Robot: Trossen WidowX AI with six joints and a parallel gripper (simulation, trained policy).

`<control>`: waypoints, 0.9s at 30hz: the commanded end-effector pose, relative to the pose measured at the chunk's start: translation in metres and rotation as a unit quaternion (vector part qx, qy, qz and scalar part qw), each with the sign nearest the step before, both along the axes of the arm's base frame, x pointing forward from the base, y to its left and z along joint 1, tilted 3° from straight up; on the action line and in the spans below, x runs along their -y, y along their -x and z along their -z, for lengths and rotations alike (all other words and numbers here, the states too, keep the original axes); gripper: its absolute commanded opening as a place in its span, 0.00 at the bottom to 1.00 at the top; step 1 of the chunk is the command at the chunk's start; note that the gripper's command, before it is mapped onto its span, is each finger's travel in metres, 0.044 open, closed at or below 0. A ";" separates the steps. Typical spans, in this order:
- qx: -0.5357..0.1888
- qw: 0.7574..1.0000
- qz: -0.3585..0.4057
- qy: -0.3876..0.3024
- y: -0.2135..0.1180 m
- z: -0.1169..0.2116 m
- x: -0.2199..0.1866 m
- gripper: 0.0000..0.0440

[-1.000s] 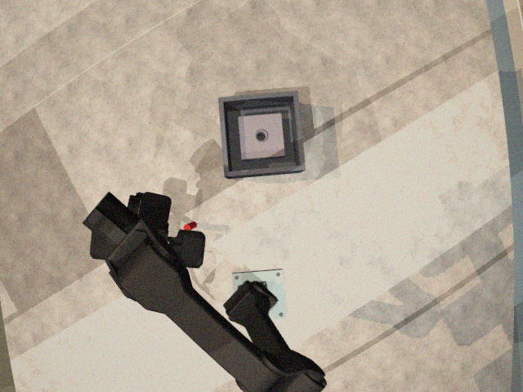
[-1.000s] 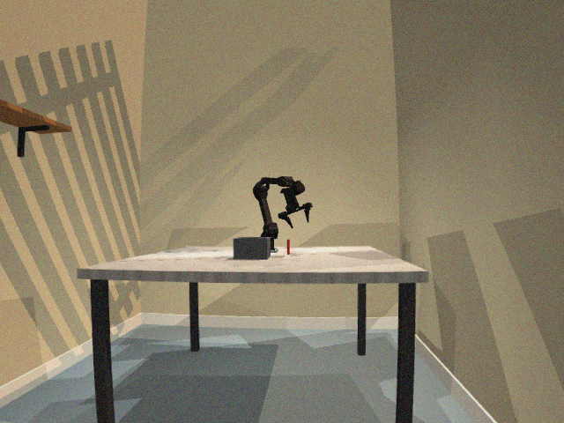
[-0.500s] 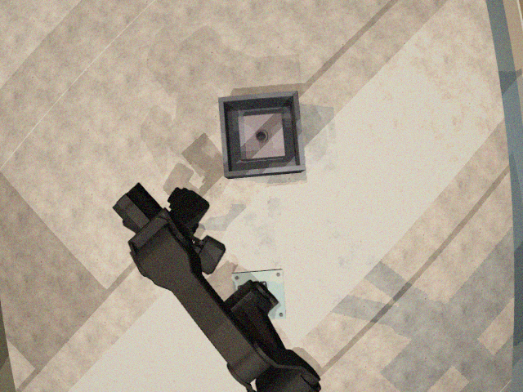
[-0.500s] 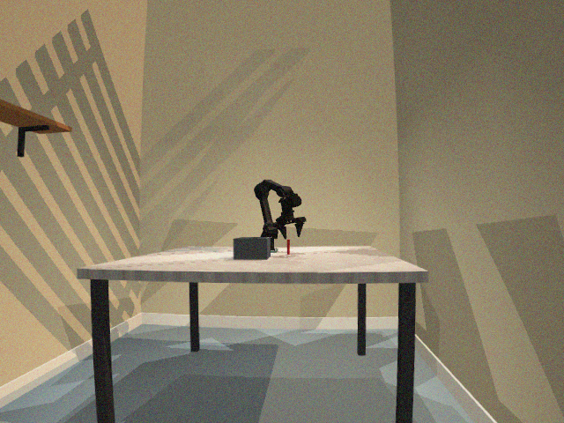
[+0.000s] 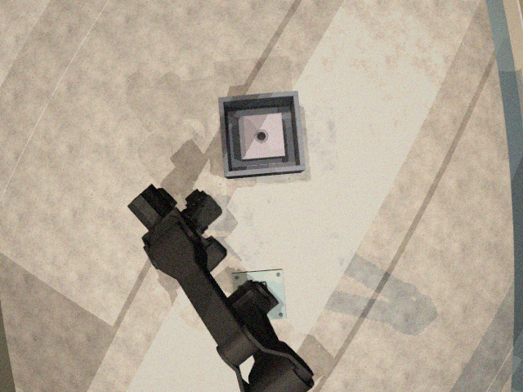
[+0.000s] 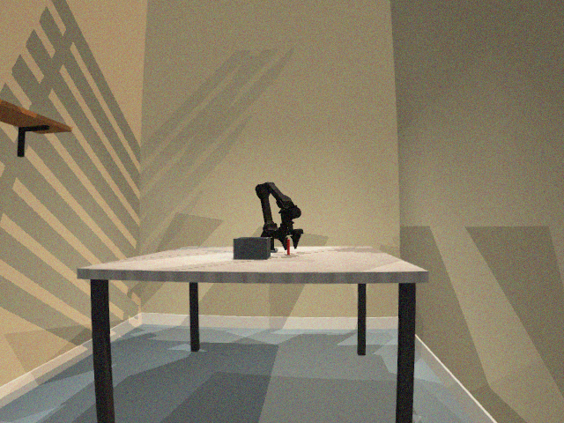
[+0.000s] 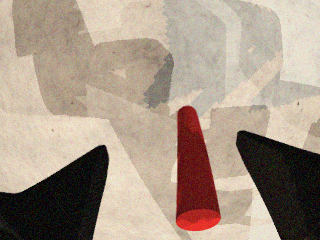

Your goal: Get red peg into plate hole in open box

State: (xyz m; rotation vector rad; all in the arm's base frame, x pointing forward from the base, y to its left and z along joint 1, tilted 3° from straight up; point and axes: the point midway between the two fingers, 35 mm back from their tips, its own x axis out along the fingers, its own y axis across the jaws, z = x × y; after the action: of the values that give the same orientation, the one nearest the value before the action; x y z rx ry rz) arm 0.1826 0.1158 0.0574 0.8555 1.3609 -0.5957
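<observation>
The red peg (image 6: 288, 246) (image 7: 197, 167) stands upright on the table. In the top view the arm hides it. My gripper (image 6: 290, 248) (image 7: 174, 145) points down around the peg and is open. In the wrist view the peg shows between the fingers, nearer the right one, with a gap on each side. The grey open box (image 5: 301, 139) (image 6: 251, 248) stands apart from the gripper. Inside it lies the pale plate (image 5: 272, 147) with a round hole (image 5: 261, 135) in its middle; no peg is in the hole.
The arm (image 5: 207, 299) (image 6: 265, 209) reaches from its base on a pale, bolted mounting plate (image 5: 279, 291). The box's raised walls stand up from the table (image 6: 341, 268). A wooden shelf (image 6: 32, 119) hangs on the left wall, far from the arm.
</observation>
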 end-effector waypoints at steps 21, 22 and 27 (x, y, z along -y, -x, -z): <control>0.019 1.000 0.013 0.003 -0.012 -0.016 0.017 0.00; 0.025 1.000 0.009 0.006 -0.014 -0.020 0.018 0.00; 0.055 0.998 -0.007 0.024 -0.023 -0.040 0.027 0.00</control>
State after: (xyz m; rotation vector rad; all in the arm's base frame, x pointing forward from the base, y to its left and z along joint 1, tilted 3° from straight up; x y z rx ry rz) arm 0.1986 0.0933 0.0834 0.8452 1.2894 -0.5832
